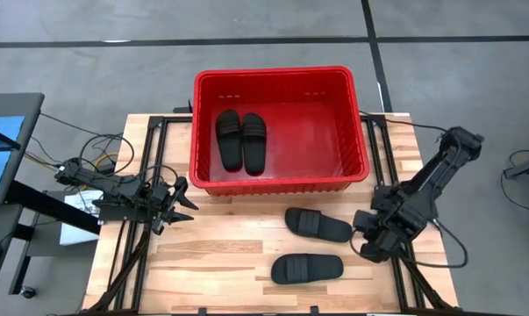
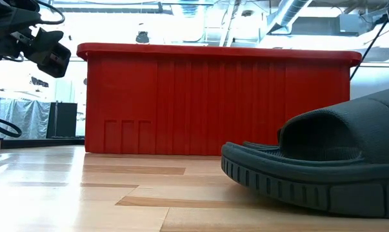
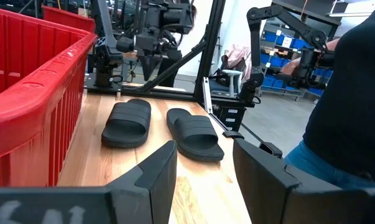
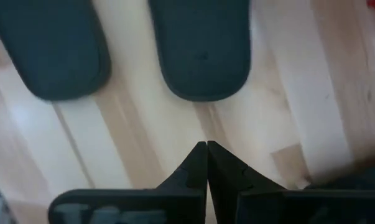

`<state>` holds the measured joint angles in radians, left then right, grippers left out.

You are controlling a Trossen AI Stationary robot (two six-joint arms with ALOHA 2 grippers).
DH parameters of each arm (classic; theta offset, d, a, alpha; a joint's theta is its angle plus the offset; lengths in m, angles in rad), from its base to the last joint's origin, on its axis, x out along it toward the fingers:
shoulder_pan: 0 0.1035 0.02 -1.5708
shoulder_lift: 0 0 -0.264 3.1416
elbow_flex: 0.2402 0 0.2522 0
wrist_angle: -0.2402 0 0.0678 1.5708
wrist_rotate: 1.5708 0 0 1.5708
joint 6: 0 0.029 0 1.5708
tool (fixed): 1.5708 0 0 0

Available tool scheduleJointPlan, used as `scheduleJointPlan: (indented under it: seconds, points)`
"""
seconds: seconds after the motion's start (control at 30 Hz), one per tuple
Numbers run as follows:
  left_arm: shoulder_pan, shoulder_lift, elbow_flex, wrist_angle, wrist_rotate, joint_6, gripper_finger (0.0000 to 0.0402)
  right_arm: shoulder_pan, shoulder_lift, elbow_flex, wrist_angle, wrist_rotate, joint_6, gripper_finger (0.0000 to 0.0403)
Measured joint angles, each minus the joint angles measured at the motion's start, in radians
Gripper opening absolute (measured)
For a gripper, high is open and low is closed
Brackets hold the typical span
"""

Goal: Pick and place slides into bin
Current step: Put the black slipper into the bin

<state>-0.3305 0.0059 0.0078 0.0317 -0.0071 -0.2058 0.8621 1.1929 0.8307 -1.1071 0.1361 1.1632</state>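
Observation:
Two black slides (image 1: 241,139) lie side by side, soles down, on the floor of the red bin (image 1: 352,114) at its left. Two more slides lie flat on the table in front of the bin: one (image 1: 318,225) nearer the bin, one (image 1: 308,268) nearer the front edge; both also show in the left wrist view (image 3: 127,122) (image 3: 194,132) and the right wrist view (image 4: 203,50) (image 4: 50,50). My left gripper (image 1: 183,202) is open and empty at the table's left, beside the bin's near left corner. My right gripper (image 1: 362,239) is shut and empty, just right of the two loose slides.
The bin fills the far middle of the table. A black frame rail runs along each side of the table (image 1: 128,254) (image 1: 413,281). Bare wood lies between my left gripper and the loose slides. A person in dark clothes (image 3: 349,112) stands beyond the table's near side.

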Motion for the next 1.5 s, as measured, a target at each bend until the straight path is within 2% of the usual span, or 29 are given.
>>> scheduleJointPlan:
  seconds: [0.33,0.67,0.8,1.2,1.33,1.5]
  points:
    - [0.0,0.0,0.0,0.0,0.0,0.0,0.0149,0.029,0.138,0.0,0.078,-0.002,-0.549,0.0]
    - [0.0,0.0,0.0,0.0,0.0,0.0,0.0149,0.013,0.22,0.0,0.074,0.072,-0.921,0.0]
    - [0.0,0.0,0.0,0.0,0.0,0.0,0.0149,0.011,0.213,0.0,0.085,0.128,-0.979,0.0008]
    - [0.0,0.0,0.0,0.0,0.0,0.0,0.0149,0.014,0.215,-0.019,0.129,0.119,-1.015,0.0097]
    - [0.0,0.0,0.0,0.0,0.0,0.0,0.0149,0.015,0.215,-0.082,0.221,0.073,-1.075,0.0103]
    - [0.0,0.0,0.0,0.0,0.0,0.0,0.0149,-0.003,0.229,-0.111,0.269,0.107,-1.086,0.0101]
